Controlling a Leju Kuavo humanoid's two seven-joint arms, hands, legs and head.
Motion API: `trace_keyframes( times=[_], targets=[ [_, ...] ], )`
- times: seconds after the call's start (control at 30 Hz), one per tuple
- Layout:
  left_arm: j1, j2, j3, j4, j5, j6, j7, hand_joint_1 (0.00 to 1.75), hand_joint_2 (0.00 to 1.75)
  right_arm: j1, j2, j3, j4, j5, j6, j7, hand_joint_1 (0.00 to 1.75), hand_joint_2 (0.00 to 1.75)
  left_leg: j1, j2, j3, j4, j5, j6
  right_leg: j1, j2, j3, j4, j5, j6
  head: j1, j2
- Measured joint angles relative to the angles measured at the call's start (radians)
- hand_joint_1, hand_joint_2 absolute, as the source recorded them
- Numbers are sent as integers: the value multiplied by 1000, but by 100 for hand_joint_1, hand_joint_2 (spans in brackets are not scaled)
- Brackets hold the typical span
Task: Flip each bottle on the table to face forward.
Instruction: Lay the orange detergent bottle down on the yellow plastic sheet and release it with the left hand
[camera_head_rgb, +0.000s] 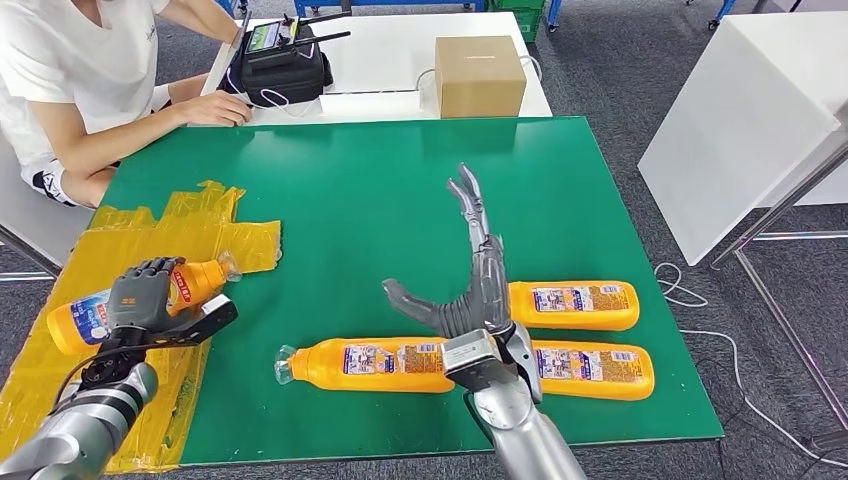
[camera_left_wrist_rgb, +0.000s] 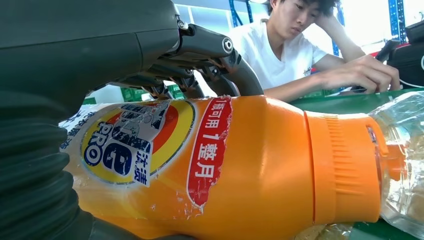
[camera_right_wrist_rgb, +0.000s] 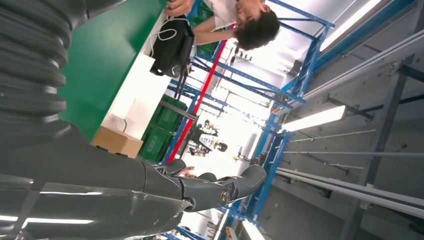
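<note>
Right hand, lowest at centre of the head view, was raised above the green tabletop with fingers extended and apart, holding nothing. Beneath it lay three orange bottles: one at centre, two at right. At lower left, the left hand gripped a fourth bottle over yellow tape. A person sat upper left.

Left wrist view: dark fingers wrapped the fourth bottle's labelled body.

Right wrist view: fingers were straight, empty.
</note>
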Motion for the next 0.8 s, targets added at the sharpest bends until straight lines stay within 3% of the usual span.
trace_keyframes(
  times=[0.07, 0.1, 0.2, 0.23, 0.43, 0.8],
  targets=[
    [5, -2, 9, -8, 2, 0, -16, 175, 175, -1, 0, 0, 3, -1, 0, 0, 0, 175, 0, 0, 0, 0, 0, 0, 0, 0, 0, 0, 0, 0, 0, 0],
    [9, -4, 14, -13, 5, 0, -26, 139, 175, -2, 0, 0, 5, -2, 1, 0, 0, 175, 0, 0, 0, 0, 0, 0, 0, 0, 0, 0, 0, 0, 0, 0],
    [20, -9, 29, -25, 12, 0, -49, 8, 175, -3, 0, 0, 10, -3, 1, 0, 0, 175, 0, 0, 0, 0, 0, 0, 0, 0, 0, 0, 0, 0, 0, 0],
    [25, -11, 34, -29, 11, 0, -52, 0, 175, -3, 0, 0, 12, -3, 2, -1, 0, 175, 0, 0, 0, 0, 0, 0, 0, 0, 0, 0, 0, 0, 0, 0],
    [56, -32, 69, -70, -20, 0, -64, 0, 175, -5, 0, 2, 23, -6, 2, -1, 0, 175, 0, 0, 0, 0, 0, 0, 0, 0, 0, 0, 0, 0, 0, 0],
    [87, -90, 142, -136, 7, -1, -161, 0, 175, -6, 1, 3, 34, -8, 2, -2, 0, 175, 0, 0, 0, 0, 0, 0, 0, 0, 0, 0, 0, 0, 0, 0]
  ],
)
